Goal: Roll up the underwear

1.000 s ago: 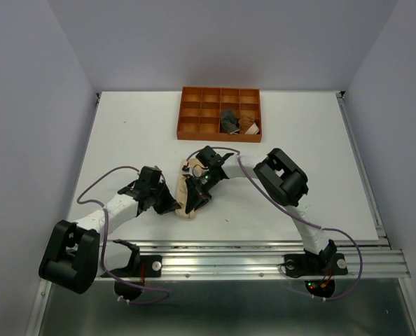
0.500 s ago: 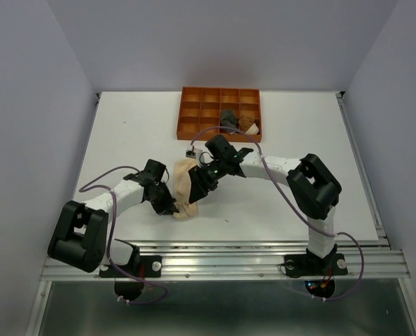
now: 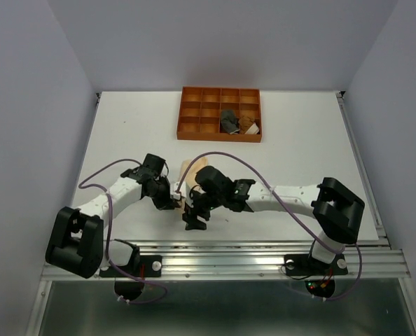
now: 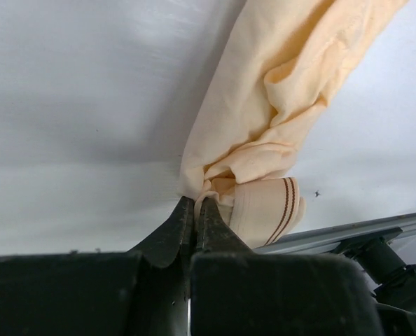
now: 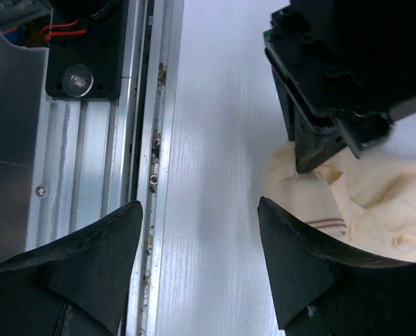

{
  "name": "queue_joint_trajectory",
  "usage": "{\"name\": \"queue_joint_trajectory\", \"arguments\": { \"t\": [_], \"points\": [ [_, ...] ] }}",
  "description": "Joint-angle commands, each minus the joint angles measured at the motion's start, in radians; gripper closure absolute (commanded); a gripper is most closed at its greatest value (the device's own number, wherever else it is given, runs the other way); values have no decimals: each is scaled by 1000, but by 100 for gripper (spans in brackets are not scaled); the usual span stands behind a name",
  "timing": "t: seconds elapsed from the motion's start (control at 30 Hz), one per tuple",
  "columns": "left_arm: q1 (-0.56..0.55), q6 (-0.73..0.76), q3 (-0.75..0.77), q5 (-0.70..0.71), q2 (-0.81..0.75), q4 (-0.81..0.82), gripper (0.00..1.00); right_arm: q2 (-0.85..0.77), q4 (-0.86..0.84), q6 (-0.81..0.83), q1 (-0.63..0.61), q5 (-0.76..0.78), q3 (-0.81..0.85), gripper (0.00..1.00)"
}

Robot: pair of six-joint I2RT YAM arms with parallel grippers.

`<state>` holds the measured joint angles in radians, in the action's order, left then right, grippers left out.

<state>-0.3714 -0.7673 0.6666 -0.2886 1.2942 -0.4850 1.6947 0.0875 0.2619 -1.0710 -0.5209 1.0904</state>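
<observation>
The pale peach underwear [image 4: 278, 105] lies bunched on the white table, its cream striped waistband nearest the front rail. My left gripper [image 4: 196, 203] is shut on a fold of its edge. From above, most of that underwear [image 3: 188, 170] is hidden under the right arm, with the left gripper [image 3: 171, 201] at its left side. My right gripper [image 5: 197, 210] stands open over bare table by the front rail, the peach underwear [image 5: 355, 196] just behind it, nothing between its fingers. Above, the right gripper [image 3: 192, 215] sits near the table's front edge. The dark grey underwear [image 3: 229, 120] and rust-brown underwear [image 3: 248, 127] lie in the tray.
The orange-brown grid tray [image 3: 194, 112] stands at the back middle of the table. An aluminium rail [image 3: 264, 246] runs along the front edge, close under the right gripper. The left gripper's black body [image 5: 327, 84] shows in the right wrist view.
My right gripper has opened, let go of the peach underwear and swung toward the front edge. The left gripper keeps its pinch on the fabric and has shifted slightly.
</observation>
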Motion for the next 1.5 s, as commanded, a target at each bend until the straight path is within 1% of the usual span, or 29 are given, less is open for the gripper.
{"name": "queue_joint_trajectory", "arguments": {
  "t": [0.0,0.03,0.13,0.17,0.27,0.4,0.47,0.63,0.77,0.97,1.03,1.07,1.13,1.17,1.23,1.3,1.37,1.4,1.47],
  "points": [
    [-1,42,47,17,-45,-58,100,-30,-75,125,-39,116,8,27],
    [-1,45,47,16,-47,-58,100,-14,-75,135,-67,131,17,27],
    [-1,52,44,9,-46,-61,100,25,-43,165,-96,223,55,27],
    [-1,53,44,9,-44,-64,100,45,-42,166,-109,279,57,27],
    [-1,57,44,8,-36,-72,100,66,-55,172,-121,356,55,28],
    [-1,54,44,0,-26,-86,100,86,-69,183,-133,398,48,29],
    [-1,48,45,0,-13,-89,100,109,-51,178,-142,401,61,32],
    [-1,46,45,-26,14,-79,100,135,-45,174,-142,426,60,34],
    [-1,40,45,-37,27,-79,100,152,-54,166,-142,433,54,39],
    [-1,33,34,-73,28,-66,100,178,-72,151,-142,463,32,41],
    [-1,33,30,-84,30,-56,100,189,-66,146,-142,484,32,43],
    [0,36,21,-98,28,-44,100,197,-62,142,-142,495,31,45],
    [0,34,18,-101,27,-41,100,201,-61,142,-142,502,28,54],
    [0,31,14,-101,28,-44,100,204,-65,135,-142,516,23,66],
    [2,34,13,-103,25,-43,100,215,-68,125,-142,516,14,70],
    [2,28,14,-101,16,-41,100,217,-66,115,-142,555,-12,74],
    [2,25,17,-100,7,-43,93,215,-65,103,-142,573,-23,82],
    [3,23,19,-92,5,-49,82,211,-65,85,-142,579,-24,92],
    [3,22,30,-67,2,-56,71,201,-60,60,-142,581,-24,99]
  ]
}}
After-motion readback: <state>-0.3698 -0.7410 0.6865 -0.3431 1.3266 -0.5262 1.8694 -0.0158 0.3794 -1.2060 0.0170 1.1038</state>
